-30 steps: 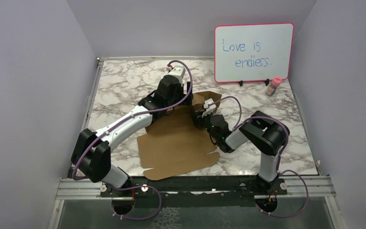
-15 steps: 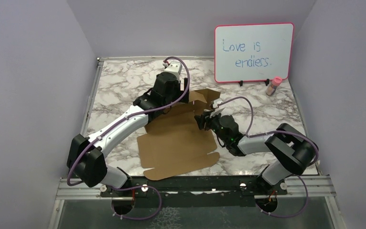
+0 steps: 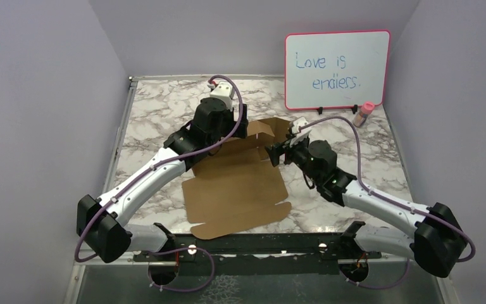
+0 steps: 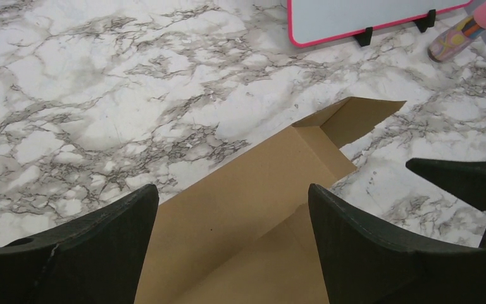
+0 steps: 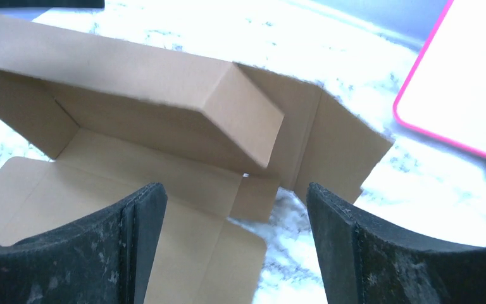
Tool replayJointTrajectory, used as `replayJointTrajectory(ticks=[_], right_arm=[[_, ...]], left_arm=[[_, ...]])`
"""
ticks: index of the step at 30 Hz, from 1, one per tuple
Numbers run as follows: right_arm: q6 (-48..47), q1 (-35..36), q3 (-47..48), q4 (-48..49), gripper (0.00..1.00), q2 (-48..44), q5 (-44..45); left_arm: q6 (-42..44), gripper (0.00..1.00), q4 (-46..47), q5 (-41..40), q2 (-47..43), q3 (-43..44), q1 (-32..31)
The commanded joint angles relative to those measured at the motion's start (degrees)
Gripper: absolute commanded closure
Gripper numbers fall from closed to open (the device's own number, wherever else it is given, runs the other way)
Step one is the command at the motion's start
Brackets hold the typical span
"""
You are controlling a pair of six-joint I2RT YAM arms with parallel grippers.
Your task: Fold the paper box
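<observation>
The paper box (image 3: 237, 187) is a brown cardboard sheet lying mostly flat on the marble table, with its far strip folded up into a low wall (image 5: 133, 114). My left gripper (image 3: 231, 131) hovers over the far edge of the sheet, open, with only cardboard (image 4: 247, 209) showing below the gap (image 4: 233, 190). My right gripper (image 3: 273, 154) is at the sheet's far right corner, open (image 5: 234, 189), holding nothing. The corner flaps (image 5: 329, 145) stand half raised in front of it. One of its dark fingers (image 4: 468, 183) shows in the left wrist view.
A pink-framed whiteboard (image 3: 336, 69) stands at the back right, with a small pink-capped bottle (image 3: 362, 114) beside it. Grey walls enclose the table on the left, back and right. A metal rail (image 3: 259, 244) runs along the near edge.
My right gripper has opened wide and its arm has stretched out, carrying the gripper a little right and back. The left wrist has drifted slightly left and away.
</observation>
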Motion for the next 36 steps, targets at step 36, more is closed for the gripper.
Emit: replayJointTrajectory(ticks=[36], right_arm=[[-45.7,-18.1,51.4,-51.0,0.36,32.9,-37.8]], left_arm=[[-14.3,0.13,9.8,-8.8,-3.8,-23.9,-21.1]])
